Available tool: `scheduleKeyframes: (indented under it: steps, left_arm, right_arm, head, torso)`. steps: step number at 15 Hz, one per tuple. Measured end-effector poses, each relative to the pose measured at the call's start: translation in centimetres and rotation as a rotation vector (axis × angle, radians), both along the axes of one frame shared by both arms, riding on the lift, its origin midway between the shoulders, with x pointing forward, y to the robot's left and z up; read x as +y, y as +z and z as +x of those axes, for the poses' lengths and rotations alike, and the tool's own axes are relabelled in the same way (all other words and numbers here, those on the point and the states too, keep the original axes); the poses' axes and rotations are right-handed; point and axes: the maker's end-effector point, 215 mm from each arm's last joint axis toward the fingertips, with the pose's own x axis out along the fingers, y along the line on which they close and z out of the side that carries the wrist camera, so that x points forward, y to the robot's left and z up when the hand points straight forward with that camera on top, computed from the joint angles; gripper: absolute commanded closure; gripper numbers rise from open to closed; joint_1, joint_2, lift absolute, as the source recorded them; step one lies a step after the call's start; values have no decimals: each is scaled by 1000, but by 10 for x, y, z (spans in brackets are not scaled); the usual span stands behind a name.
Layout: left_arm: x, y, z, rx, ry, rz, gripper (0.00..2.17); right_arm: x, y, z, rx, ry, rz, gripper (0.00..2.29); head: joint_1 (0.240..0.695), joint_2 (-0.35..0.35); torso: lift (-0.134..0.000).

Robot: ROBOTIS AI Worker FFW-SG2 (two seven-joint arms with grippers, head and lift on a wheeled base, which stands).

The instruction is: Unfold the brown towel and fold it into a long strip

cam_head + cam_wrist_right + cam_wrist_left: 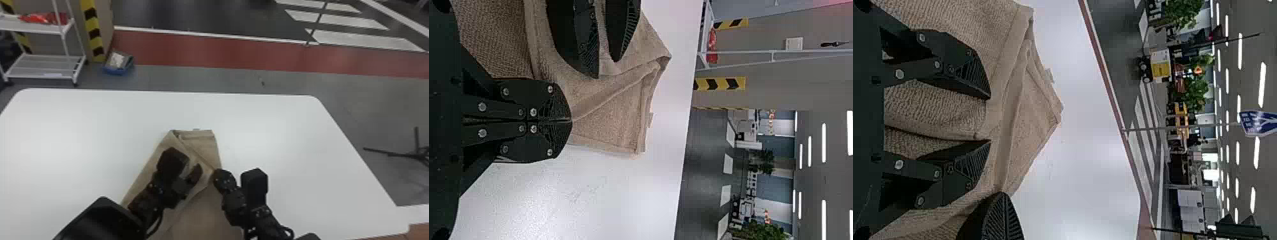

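Observation:
The brown towel (204, 143) lies partly folded on the white table, its narrow far end layered, its near part running to the bottom edge. My left gripper (188, 169) stands over the towel's left part; in the left wrist view that gripper (987, 120) is open, with towel (938, 107) behind and between its fingers. At the towel's right edge is my right gripper (228, 178). In the right wrist view the right gripper (569, 120) is shut with its tips on the edge of the towel (609, 120), and the left gripper's fingers show beyond.
The white table (271, 127) extends around the towel on both sides and beyond it. Past its far edge stand a white shelf rack (44, 67) and a blue bin (118, 63) on the floor. A black stand (415, 154) is at the right.

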Motion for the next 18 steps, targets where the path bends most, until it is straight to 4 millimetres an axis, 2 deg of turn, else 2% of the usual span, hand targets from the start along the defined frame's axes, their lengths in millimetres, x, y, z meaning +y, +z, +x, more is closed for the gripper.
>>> scheduleKeyframes:
  steps: [1,2,7,9,10,11,12,15,17,18]
  left_arm:
    - [1,0,1,4,3,-2,822]
    - [3,0,2,6,6,-5,937]
    - [16,-2,4,19,31,-8,886]
    - [23,5,4,14,46,-15,907]
    - [26,9,4,10,54,-20,1038]
    - [31,17,5,0,65,-30,1349]
    - [38,26,7,-11,84,-45,1480]
    - [65,57,14,-50,153,-100,1480]
    - [96,81,20,-87,230,-137,1480]
    - [115,96,24,-112,273,-161,1480]
  right_arm:
    - [0,0,0,0,0,1,1298]
    - [0,1,1,-1,0,1,1298]
    - [-3,3,7,-6,-4,3,1298]
    - [-6,3,9,-6,-8,2,1298]
    - [-7,3,10,-5,-9,1,1298]
    - [-7,3,11,-5,-9,0,1298]
    - [-8,3,12,-6,-10,-1,1298]
    - [-23,9,21,-14,-34,-11,1298]
    - [-45,19,29,-18,-61,-22,1298]
    - [-59,31,35,-28,-80,-30,1298]
  head:
    - [695,-189]
    - [695,-186]
    - [695,-174]
    - [695,-170]
    - [695,-168]
    - [695,-164]
    - [695,-154]
    - [695,-140]
    - [695,-125]
    - [695,-120]
  torso:
    - [-114]
    - [-114]
    - [-114]
    - [-114]
    - [-114]
    - [-114]
    - [-114]
    - [-114]
    - [-114]
    - [-114]
